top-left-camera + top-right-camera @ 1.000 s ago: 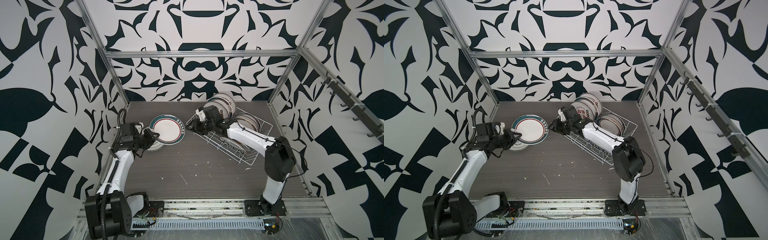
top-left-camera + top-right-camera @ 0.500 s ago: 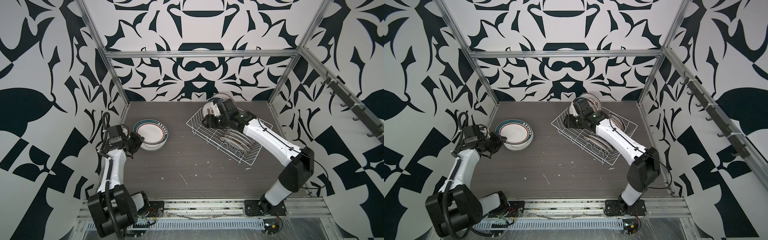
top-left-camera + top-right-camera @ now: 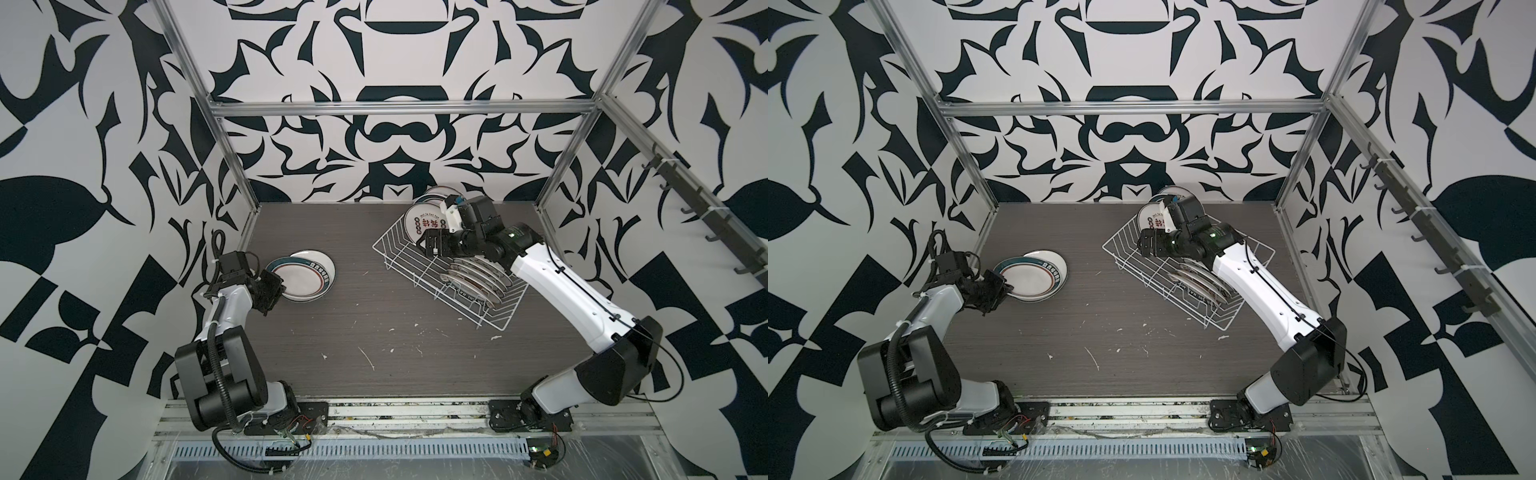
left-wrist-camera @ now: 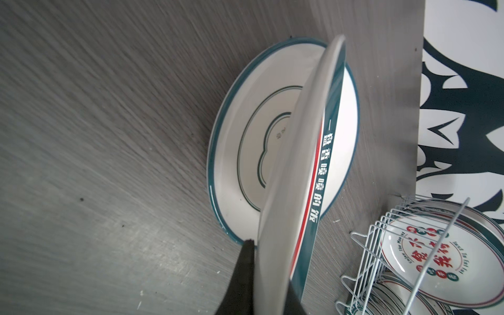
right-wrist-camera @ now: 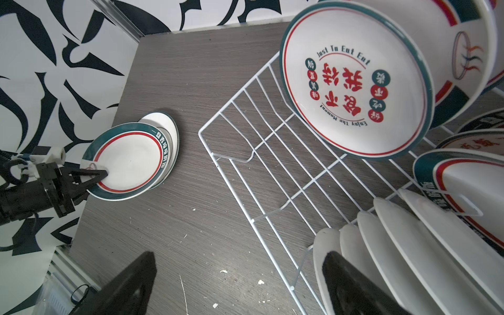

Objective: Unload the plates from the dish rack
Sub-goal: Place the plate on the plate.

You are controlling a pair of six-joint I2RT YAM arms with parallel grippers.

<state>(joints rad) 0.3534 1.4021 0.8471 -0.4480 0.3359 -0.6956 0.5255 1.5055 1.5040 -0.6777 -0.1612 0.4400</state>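
L gripper (image 3: 274, 291) clamped on green-rim plate (image 3: 301, 279), tilted over lower plate (image 3: 312, 254) at scene's left; R gripper (image 3: 430, 245) spread wide, empty, over dish rack (image 3: 395, 243), w/ edge-up plates (image 3: 473, 277) just right & nearer, R arm closest.

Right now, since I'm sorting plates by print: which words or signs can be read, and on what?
"Just To Eat Eat": arc on the upright plate in the dish rack.
"Enjoy The Moment": opposite arc, same plate.
"一碗香噴噴的飯", as best I can tell: green rim of the held plate in the left gripper.
Large red characters on the upright plate: not surely readable.
Tiny marks on the flat plate: too small.
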